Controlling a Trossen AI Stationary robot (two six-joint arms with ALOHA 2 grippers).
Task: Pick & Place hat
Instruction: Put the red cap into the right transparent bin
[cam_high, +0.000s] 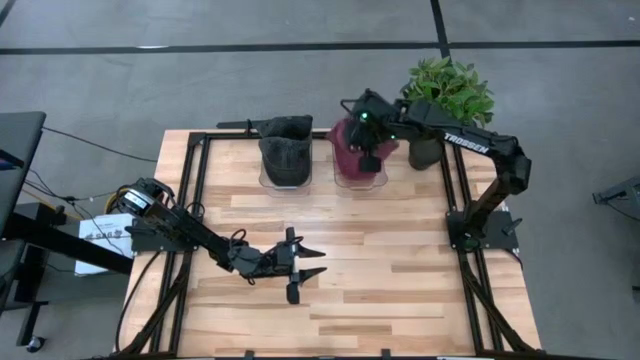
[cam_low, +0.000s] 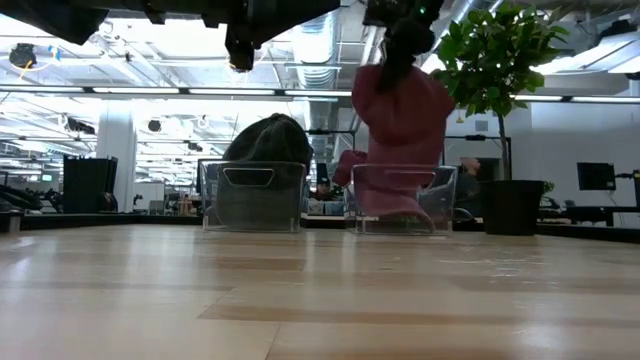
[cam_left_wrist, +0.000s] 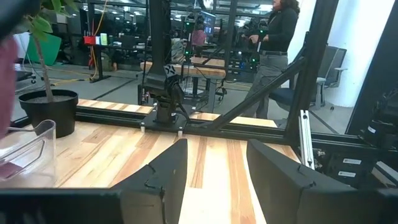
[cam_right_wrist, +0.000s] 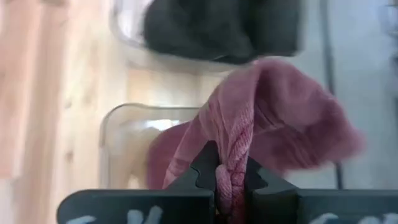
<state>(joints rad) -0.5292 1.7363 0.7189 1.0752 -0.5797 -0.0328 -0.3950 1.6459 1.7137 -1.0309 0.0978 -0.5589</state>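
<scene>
The right claw (cam_right_wrist: 231, 177) was pinched tight on a fold of the pink knit hat (cam_right_wrist: 273, 130). The hat hung down from that claw, and its bottom part dipped into the clear plastic bin (cam_high: 360, 178) right below. Just beside that bin, on the side away from the potted plant (cam_high: 447, 88), sat a second clear bin (cam_low: 253, 195) with a dark gray hat (cam_high: 285, 148) in it. The left claw (cam_high: 303, 265) stood open and held nothing. It hovered high over the wooden table (cam_high: 400, 280), well apart from both bins.
</scene>
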